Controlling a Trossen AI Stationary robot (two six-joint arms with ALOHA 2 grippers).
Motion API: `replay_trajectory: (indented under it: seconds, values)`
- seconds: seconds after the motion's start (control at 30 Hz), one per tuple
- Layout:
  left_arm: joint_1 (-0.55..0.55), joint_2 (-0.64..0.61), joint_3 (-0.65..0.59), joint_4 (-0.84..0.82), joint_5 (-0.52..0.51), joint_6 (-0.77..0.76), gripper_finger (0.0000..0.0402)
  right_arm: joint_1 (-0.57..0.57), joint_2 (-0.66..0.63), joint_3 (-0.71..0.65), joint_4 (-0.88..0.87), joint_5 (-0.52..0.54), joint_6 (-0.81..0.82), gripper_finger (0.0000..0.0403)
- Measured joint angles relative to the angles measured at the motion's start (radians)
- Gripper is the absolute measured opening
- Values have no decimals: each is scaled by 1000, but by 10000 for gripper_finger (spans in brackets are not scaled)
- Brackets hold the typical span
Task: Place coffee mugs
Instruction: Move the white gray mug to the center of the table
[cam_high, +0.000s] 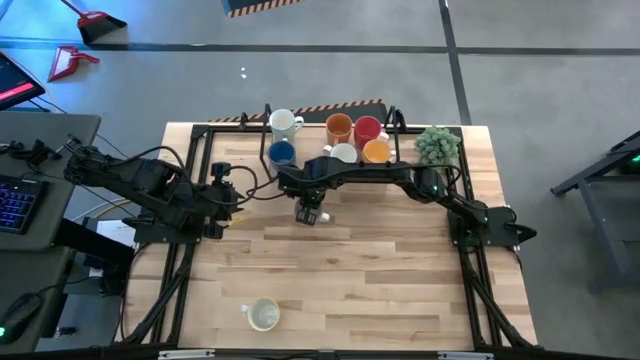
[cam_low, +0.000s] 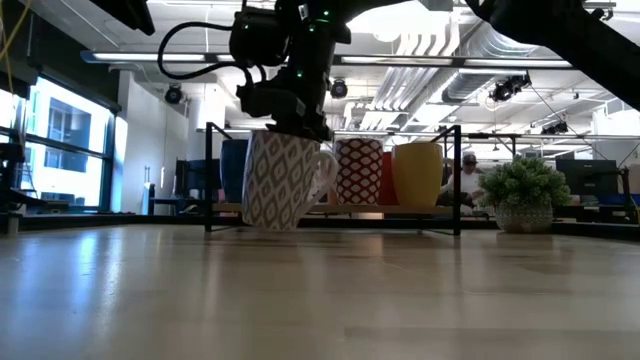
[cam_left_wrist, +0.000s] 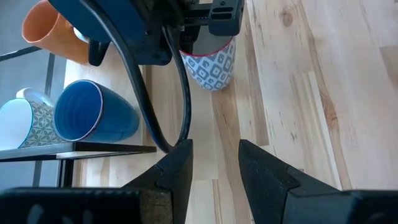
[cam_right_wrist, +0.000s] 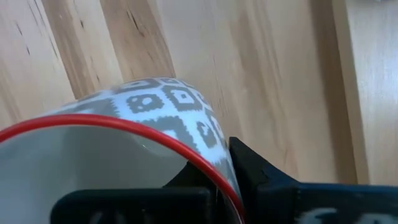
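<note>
My right gripper (cam_high: 311, 212) reaches in from the table's right side and is shut on a white mug with a grey diamond pattern and a red rim (cam_low: 285, 180), mid-table in front of the rack. At the far edge stand a white mug (cam_high: 285, 122), a blue mug (cam_high: 282, 152), an orange mug (cam_high: 339, 127), a red mug (cam_high: 367, 128), another white mug (cam_high: 343, 152) and a yellow-orange mug (cam_high: 376, 151), each on its base. One cream mug (cam_high: 263, 314) sits alone near the near edge. My left gripper (cam_left_wrist: 214, 162) waits open at the left, pointing toward the held mug. My right gripper holds the patterned mug by its red rim (cam_right_wrist: 186, 155), coming from above and pointing down. One finger (cam_right_wrist: 249, 171) lies against the outer wall and the other is inside the cup. The mug stays nearly upright; whether its base (cam_low: 270, 228) touches the table, I cannot tell.
A black frame (cam_high: 205, 160) runs around the table, and its far bar (cam_low: 330, 210) stands behind the held mug. A small green potted plant (cam_high: 437, 145) sits at the far right corner. Bare wood stretches between mid-table and the near edge.
</note>
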Motion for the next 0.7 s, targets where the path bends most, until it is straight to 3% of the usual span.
replay_trajectory:
  seconds: [0.57,0.7]
  values:
    - [0,0,0,-1,29,3,120,0,47,4,1,-86,22,13]
    - [0,0,0,0,29,18,120,-9,46,26,-1,-111,50,33]
